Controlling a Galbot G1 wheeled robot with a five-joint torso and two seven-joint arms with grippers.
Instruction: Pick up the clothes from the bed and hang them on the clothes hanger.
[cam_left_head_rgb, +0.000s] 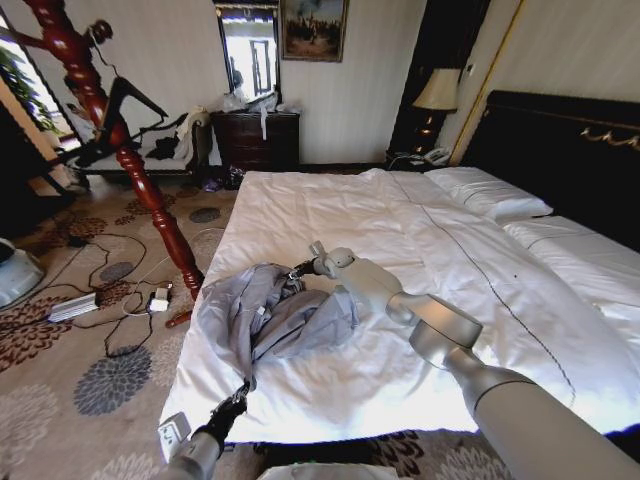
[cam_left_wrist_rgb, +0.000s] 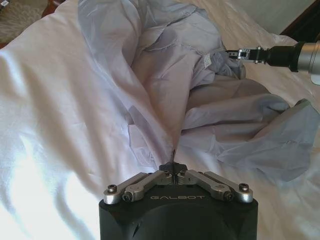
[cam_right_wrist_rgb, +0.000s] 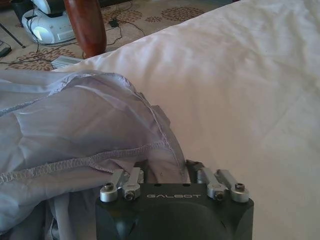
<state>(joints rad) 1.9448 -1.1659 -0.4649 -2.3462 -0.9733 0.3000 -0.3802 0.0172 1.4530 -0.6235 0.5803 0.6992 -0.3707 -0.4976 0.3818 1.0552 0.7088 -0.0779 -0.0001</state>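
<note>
The clothes, a light blue-grey shirt (cam_left_head_rgb: 280, 315), lie crumpled on the near left part of the bed (cam_left_head_rgb: 430, 240). My left gripper (cam_left_head_rgb: 240, 393) is at the bed's foot edge, shut on a thin fold of the shirt's lower end; the left wrist view shows the pinch (cam_left_wrist_rgb: 173, 167) with the cloth (cam_left_wrist_rgb: 200, 100) pulled taut. My right gripper (cam_left_head_rgb: 297, 270) reaches in over the duvet and is closing on the shirt's upper edge. In the right wrist view a stitched hem (cam_right_wrist_rgb: 75, 130) runs between its fingers (cam_right_wrist_rgb: 167, 175). The black clothes hanger (cam_left_head_rgb: 140, 98) hangs on a wooden stand to the left.
The red-brown coat stand (cam_left_head_rgb: 150, 190) rises from the carpet beside the bed's left edge. Cables and a power strip (cam_left_head_rgb: 75, 305) lie on the floor near it. White pillows (cam_left_head_rgb: 490, 190) and the black headboard (cam_left_head_rgb: 570, 150) are at the right. A dresser (cam_left_head_rgb: 258, 138) stands at the far wall.
</note>
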